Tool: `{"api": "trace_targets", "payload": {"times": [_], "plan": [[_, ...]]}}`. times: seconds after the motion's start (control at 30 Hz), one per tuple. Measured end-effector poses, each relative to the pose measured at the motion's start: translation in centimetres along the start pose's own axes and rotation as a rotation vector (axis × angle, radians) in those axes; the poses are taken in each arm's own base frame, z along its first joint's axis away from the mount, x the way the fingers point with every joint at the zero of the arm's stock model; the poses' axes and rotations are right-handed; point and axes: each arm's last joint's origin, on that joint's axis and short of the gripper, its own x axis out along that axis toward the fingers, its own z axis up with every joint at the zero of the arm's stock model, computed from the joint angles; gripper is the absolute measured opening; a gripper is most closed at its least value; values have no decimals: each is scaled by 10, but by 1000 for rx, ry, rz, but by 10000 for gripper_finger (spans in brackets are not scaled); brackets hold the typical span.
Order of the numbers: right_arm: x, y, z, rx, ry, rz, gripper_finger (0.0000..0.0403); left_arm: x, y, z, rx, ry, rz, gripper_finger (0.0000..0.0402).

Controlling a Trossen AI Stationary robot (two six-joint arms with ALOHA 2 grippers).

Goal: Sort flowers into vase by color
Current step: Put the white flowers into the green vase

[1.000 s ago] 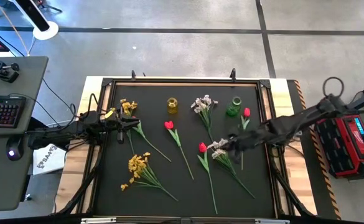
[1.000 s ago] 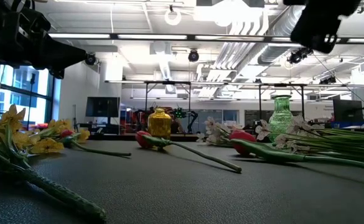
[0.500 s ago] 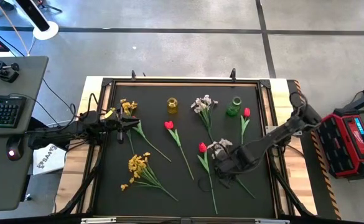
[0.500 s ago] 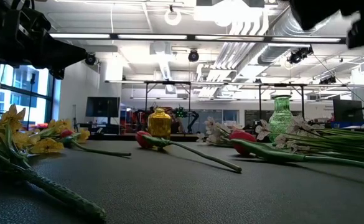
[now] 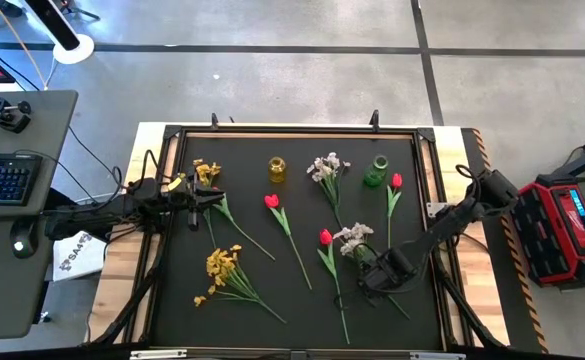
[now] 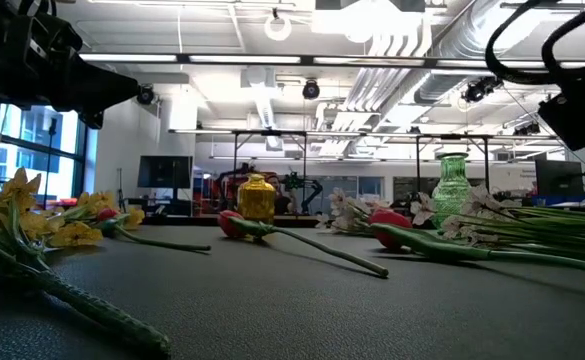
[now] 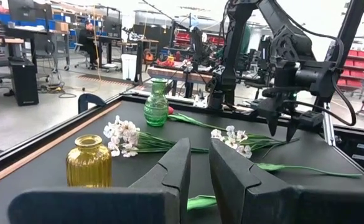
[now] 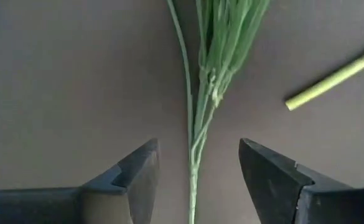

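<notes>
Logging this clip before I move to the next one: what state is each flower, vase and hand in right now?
yellow vase: upright, empty
green vase: upright, empty
red tulips: lying flat
white sprays: lying flat
yellow sprays: lying flat
right hand: open, straddling a white spray's stem, not gripping
left hand: nearly closed, empty, at the table's left edge

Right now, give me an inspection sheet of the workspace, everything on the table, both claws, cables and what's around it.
Surface: black mat in a wooden frame.
Job's things: yellow vase and green vase upright at the far edge; four red tulips, two white sprays, two yellow sprays, all lying flat.
Clutter: nothing seen.
Claws: right claw open, straddling the stems of the nearer white spray; left claw at the left edge beside a yellow spray, nearly shut, empty.
Cables: bundles along the left edge.
Surroundings: desk with keyboard left, red case right.
</notes>
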Motion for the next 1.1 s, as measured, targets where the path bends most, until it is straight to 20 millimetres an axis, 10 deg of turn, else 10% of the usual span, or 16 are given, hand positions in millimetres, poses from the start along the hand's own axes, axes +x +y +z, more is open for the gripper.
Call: {"api": "trace_targets", "payload": {"times": [0.63,1.1], "plan": [[15,-10,-1,-84,-153,30,11,0,0,0,-26,1,0,45],[-71,13,-17,-465,-1180,325,1,0,0,0,-43,0,0,45]]}}
